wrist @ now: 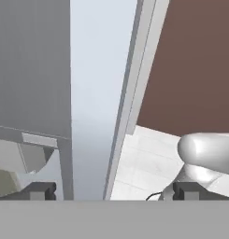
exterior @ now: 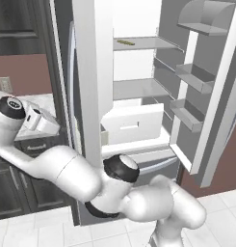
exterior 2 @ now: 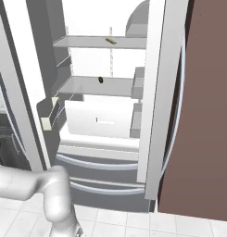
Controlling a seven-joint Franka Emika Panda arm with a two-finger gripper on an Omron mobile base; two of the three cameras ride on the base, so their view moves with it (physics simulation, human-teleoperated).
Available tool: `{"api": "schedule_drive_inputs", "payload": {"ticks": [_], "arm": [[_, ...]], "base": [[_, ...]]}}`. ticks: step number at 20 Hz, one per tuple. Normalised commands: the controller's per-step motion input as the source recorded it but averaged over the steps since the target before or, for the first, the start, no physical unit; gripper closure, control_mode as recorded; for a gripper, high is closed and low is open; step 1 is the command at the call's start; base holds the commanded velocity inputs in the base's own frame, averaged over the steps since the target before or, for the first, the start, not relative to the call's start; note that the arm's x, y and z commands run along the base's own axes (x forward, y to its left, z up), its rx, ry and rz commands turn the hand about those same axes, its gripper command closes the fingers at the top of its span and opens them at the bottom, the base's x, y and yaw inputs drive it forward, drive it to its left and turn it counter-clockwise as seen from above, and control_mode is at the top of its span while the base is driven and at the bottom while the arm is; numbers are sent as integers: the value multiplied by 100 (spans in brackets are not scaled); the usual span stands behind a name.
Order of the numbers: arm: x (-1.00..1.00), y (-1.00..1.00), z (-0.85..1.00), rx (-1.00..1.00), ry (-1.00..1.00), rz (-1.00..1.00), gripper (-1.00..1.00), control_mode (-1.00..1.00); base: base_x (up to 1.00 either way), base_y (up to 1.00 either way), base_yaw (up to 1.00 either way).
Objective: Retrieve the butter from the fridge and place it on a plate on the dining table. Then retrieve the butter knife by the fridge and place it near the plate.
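The fridge [exterior: 134, 19] stands with both upper doors swung open. The butter [exterior: 124, 42], a thin pale yellow stick, lies on the top shelf, seen also as butter [exterior 2: 110, 40] in the right base view. My arm bends low and left of the fridge, with the white hand [exterior: 41, 123] beside the left door's edge, far below the butter. In the hand view my gripper [wrist: 115, 191] is open, its fingertips [wrist: 41, 190] wide apart with nothing held, and the pale door panel [wrist: 97, 93] stands ahead of it. The plate, dining table and butter knife are out of view.
A small dark green item [exterior 2: 100, 79] sits on the middle shelf above a white drawer [exterior: 134, 125]. The right door [exterior: 196, 77] carries grey bins. Dark cabinets [exterior: 13, 188] and a marble counter [exterior: 40, 101] lie to the left, a brown wall [exterior 2: 203, 115] to the right.
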Motion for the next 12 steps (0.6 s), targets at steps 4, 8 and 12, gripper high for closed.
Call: {"api": "schedule_drive_inputs", "payload": {"ticks": [4, 8, 12], "arm": [[-99, -12, -4, 0, 7, -6, -100, -100], [-100, -64, 0, 2, 4, 2, -100, -100], [-100, -93, -14, 10, 0, 9, -100, -100]], "base": [[0, 0, 0], [0, 0, 0], [0, 0, 0]]}}
